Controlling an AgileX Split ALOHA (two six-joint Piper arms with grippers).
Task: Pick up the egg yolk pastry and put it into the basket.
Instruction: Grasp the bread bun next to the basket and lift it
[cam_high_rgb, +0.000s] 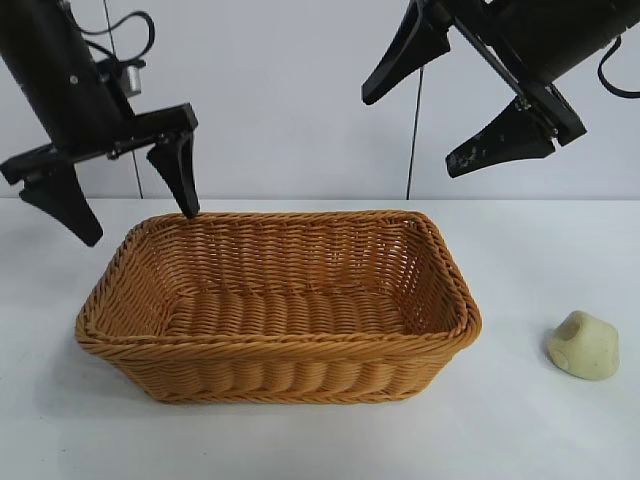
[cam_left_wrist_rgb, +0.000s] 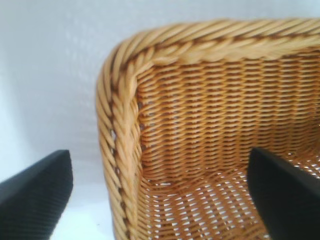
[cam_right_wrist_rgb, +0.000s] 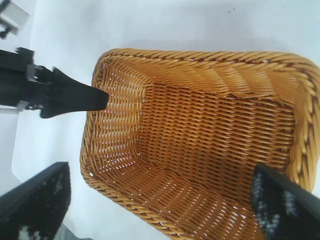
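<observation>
Left gripper (cam_high_rgb: 118, 205) hangs wide open and empty over the basket's (cam_high_rgb: 275, 345) left rim. Right gripper (cam_high_rgb: 455, 100) hovers open above. Egg yolk pastry (cam_high_rgb: 583, 346) lies right on the worktop (cam_high_rgb: 520, 440), probably light, crumbly; pinch its sides gently.

2 black arms with tapered, scuffed fingers and black cables.
</observation>
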